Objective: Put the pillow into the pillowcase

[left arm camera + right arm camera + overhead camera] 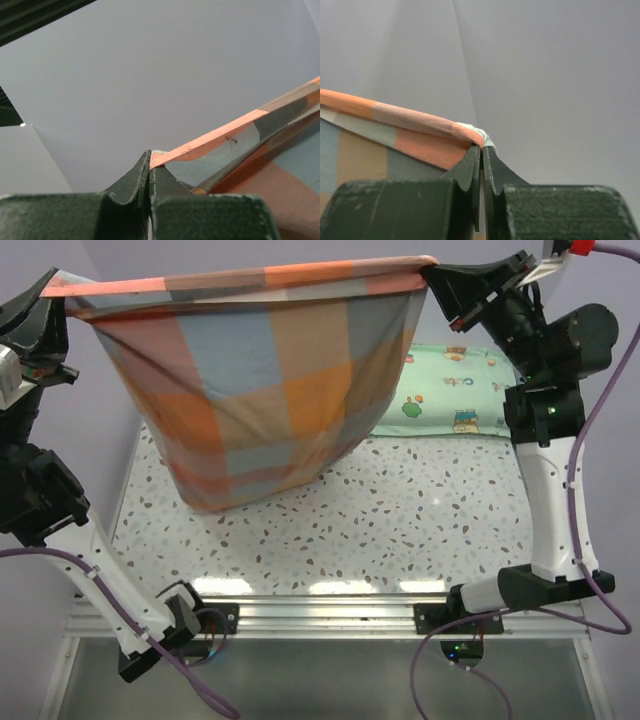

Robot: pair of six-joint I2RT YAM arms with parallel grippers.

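Setup: the bench (400, 530) has a speckled top. It shows bare in front of the pillowcase (260, 390) and to its front right. The bench's left edge runs close under the pillowcase's lower left corner.

The pillowcase hangs in the air with its top hem stretched taut between both arms. Its lower end sags toward the bench; I cannot tell whether it touches.

The pillow shows in the top view. The pillowcase's lower half tapers to a rounded end, and the pillow is not inside.

The green pillow (460, 390) lies flat on the bench behind the pillowcase's right side, partly hidden by it.

The left arm (40, 490) is at the pillowcase's top left corner and the right arm (545, 440) at its top right. The left jaws are pinched tight on the hem corner, and the right jaws likewise.

Step (judged): early in the task, a lift to spread the empty cloth.

Next: keep both pinches and lower onto the bare bench in front of the pillowcase. Stay off the left edge and clear of the green pillow.
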